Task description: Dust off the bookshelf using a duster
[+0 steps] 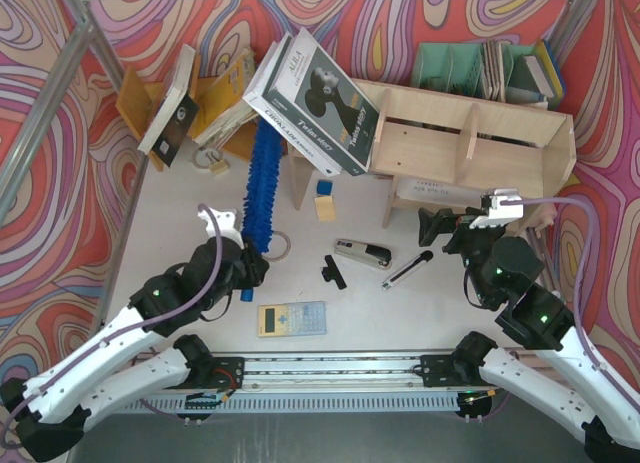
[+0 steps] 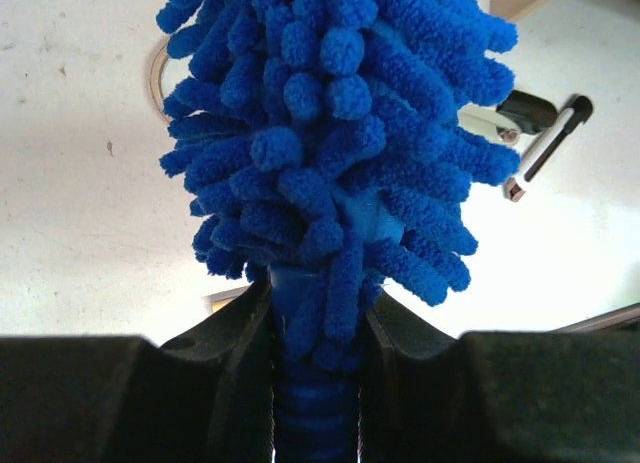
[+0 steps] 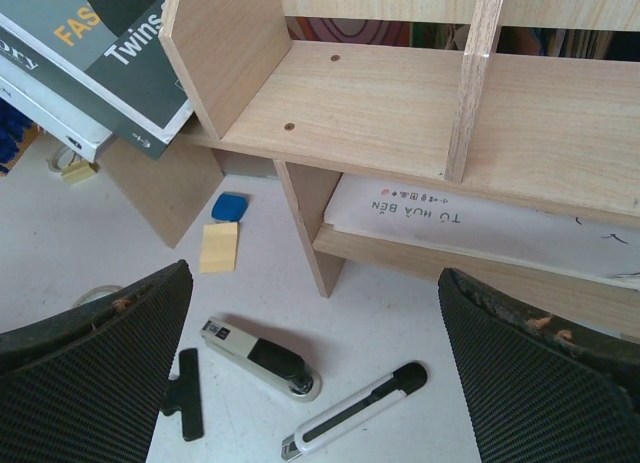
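Between left jaws, duster (image 2: 330, 183) clamped.

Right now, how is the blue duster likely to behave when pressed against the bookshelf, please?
The duster probably bends softly: its head is all loose fluffy strands. It looks light. The left gripper, clamped on its ribbed handle, likely won't slip.

Brightly, evenly lit from above; soft shadows beneath the bookshelf (image 1: 430, 133); washed-out white at 3 o'clock in left wrist view; mostly sharp
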{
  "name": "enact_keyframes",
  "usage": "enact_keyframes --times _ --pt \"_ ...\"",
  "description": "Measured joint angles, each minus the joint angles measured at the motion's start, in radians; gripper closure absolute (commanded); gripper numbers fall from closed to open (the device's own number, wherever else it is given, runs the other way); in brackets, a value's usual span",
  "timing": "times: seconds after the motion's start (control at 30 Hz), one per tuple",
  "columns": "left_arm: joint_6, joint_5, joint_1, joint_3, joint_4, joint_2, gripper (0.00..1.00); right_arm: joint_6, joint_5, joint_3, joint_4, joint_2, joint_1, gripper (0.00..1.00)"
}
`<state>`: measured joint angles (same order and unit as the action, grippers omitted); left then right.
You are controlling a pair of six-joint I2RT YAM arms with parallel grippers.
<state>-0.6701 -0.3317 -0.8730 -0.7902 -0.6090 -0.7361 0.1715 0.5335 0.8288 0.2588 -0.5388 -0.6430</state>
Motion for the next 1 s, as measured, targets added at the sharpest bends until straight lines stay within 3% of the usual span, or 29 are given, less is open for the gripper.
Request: enact_keyframes --times 0.27,0.63,1.0 --pt "-0.023 -0.003 0.002 0.056 0.006 0.063 1.0 0.0 0.0 0.0 0.0 -0.003 0.0 0.01" --pt "-0.031 0.119 0.003 0.158 0.006 -0.15 1.0 -0.003 0.008 0.0 -0.009 -0.05 0.0 0.01" --pt "-0.037 0.15 0.003 0.199 0.01 -0.157 1.0 -0.011 0.016 0.0 -0.015 -0.051 0.0 0.01"
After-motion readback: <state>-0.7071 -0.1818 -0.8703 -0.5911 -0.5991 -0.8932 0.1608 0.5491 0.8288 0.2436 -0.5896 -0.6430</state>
